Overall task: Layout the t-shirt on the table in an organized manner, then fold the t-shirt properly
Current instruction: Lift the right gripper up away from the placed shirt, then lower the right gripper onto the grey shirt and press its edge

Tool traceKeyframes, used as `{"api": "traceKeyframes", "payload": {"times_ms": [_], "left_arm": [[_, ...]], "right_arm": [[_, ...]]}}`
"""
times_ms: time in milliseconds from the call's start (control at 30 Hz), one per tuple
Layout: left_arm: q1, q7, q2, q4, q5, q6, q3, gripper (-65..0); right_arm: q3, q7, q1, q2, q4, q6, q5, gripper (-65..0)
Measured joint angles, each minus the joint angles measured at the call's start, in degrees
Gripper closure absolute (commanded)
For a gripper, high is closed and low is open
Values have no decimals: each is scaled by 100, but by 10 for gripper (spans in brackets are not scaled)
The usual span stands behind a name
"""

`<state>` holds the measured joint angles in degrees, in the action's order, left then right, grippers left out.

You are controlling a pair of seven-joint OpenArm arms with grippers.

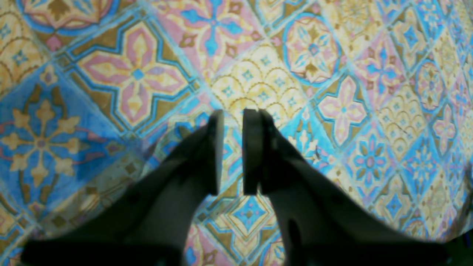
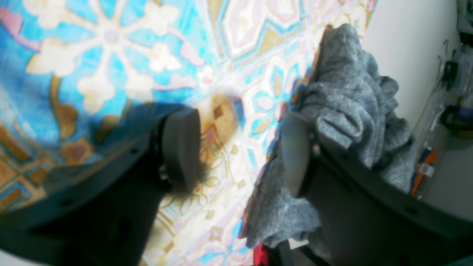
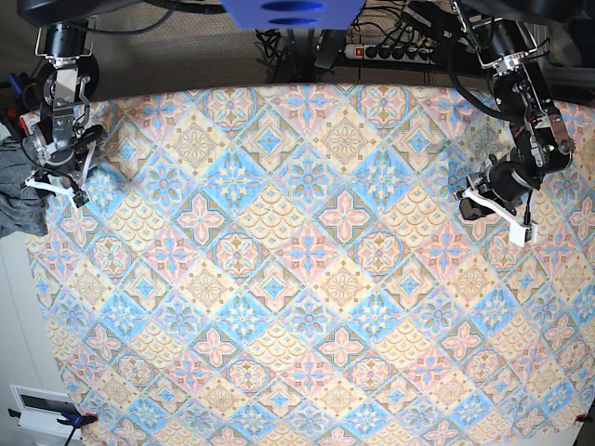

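The t-shirt (image 3: 17, 195) is a crumpled dark-grey bundle that hangs over the left edge of the table (image 3: 307, 260). My right gripper (image 3: 58, 181) hovers just beside it, over the patterned cloth. In the right wrist view that gripper (image 2: 238, 122) is partly open, and the t-shirt (image 2: 351, 96) is bunched against the outside of one of its fingers (image 2: 293, 159), with nothing gripped. My left gripper (image 3: 469, 204) is far off at the table's right side. Its jaws (image 1: 232, 114) stand a narrow gap apart above bare tablecloth (image 1: 136, 74), holding nothing.
A power strip (image 3: 390, 51) and cables lie behind the table's far edge. Beyond the left edge are pale floor and a white box (image 3: 42, 409). In the right wrist view, shelving clutter (image 2: 454, 111) shows past the shirt.
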<state>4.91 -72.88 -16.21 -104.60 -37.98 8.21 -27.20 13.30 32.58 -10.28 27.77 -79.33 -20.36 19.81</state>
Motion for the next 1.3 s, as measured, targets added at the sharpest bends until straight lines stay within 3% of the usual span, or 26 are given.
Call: {"api": "traceKeyframes", "payload": {"times_ms": [133, 267, 467, 733, 867, 1067, 1133, 1200, 1300], "left_arm": [[2, 0, 2, 0, -2, 2, 0, -93], [0, 2, 0, 0, -2, -2, -2, -93], [2, 2, 0, 0, -42, 0, -2, -93], [22, 2, 2, 0, -44, 0, -2, -93], [22, 2, 0, 0, -42, 0, -2, -93], [22, 2, 0, 0, -44, 0, -11, -93], [31, 4, 0, 0, -42, -2, -11, -93], [13, 4, 2, 11, -2, -7, -11, -93], [44, -2, 2, -11, -111, 37, -11, -93]], "right_arm": [[4, -44, -20, 37, 9, 4, -39, -351], [-11, -212, -9, 310, 168, -160, -310, -351], [319, -697, -28, 352, 479, -302, -511, -351], [398, -824, -48, 428, 595, -326, -669, -350], [549, -968, -146, 361, 638, 87, -697, -350], [629, -984, -160, 356, 660, 118, -695, -350], [804, -20, -138, 341, 802, 772, 192, -350], [1045, -452, -348, 518, 890, 844, 20, -350], [1016, -92, -201, 422, 852, 992, 590, -350]]}}
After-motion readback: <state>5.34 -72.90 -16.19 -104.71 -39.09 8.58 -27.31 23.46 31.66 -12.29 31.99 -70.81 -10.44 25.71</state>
